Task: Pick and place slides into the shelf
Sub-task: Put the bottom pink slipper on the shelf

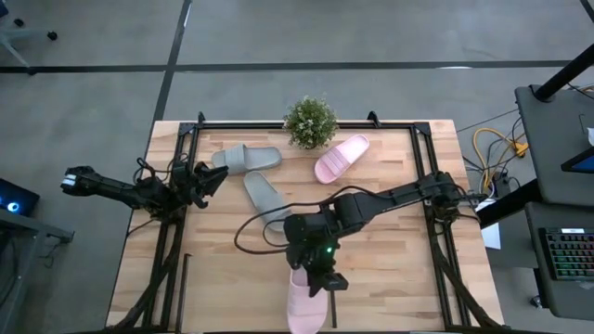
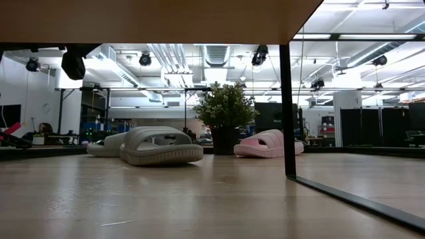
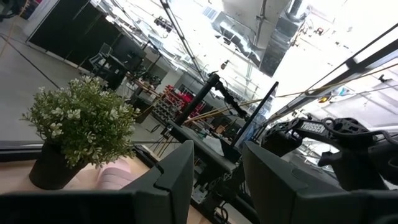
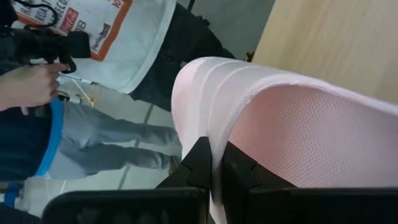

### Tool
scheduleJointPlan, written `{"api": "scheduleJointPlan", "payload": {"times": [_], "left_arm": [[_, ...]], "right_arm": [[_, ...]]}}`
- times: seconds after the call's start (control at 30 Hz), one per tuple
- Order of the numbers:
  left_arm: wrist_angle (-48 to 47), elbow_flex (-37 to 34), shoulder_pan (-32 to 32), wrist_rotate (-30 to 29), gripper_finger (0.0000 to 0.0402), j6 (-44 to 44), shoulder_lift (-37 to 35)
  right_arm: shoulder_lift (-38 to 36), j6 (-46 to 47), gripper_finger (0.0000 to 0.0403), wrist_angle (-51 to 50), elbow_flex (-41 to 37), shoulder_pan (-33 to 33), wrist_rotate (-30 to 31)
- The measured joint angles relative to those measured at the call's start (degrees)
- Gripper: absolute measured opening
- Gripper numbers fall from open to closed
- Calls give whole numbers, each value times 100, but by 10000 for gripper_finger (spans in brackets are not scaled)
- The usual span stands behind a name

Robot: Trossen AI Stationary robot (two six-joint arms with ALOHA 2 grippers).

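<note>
Two grey-green slides (image 1: 246, 158) (image 1: 264, 195) lie sole down on the table's left centre. One pink slide (image 1: 341, 158) lies at the far side beside a potted plant (image 1: 309, 122). My right gripper (image 1: 325, 281) is near the table's near edge, shut on the second pink slide (image 1: 305, 304). My left gripper (image 1: 215, 178) waits open at the table's left, nothing between its fingers (image 3: 180, 174). The shelf shows in the low view as a light wood board (image 2: 153, 20) overhead with a thin black upright (image 2: 286, 109). My right gripper pinches a thin pink rim (image 4: 214, 134) at the slide's far end between its two fingers (image 4: 199, 162). The fingers slant down from the far side toward the table's near edge. The slide stretches away from them toward that edge. Whether it touches the table does not show.
Black arm frames (image 1: 176, 232) (image 1: 444, 241) run along the table's left and right sides. A person (image 4: 93, 137) stands just past the near edge, a hand (image 4: 28, 81) holding a dark object. Bare wood lies between the grey-green slides and the right frame.
</note>
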Motion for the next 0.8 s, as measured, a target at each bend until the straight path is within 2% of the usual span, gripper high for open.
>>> {"api": "scheduleJointPlan", "payload": {"times": [0.27,0.8], "left_arm": [[-2,0,-2,0,123,2,-1],[-2,-2,0,0,123,2,0]], "right_arm": [[23,9,9,420,-137,130,-58],[22,-172,9,413,-300,122,-310]]}}
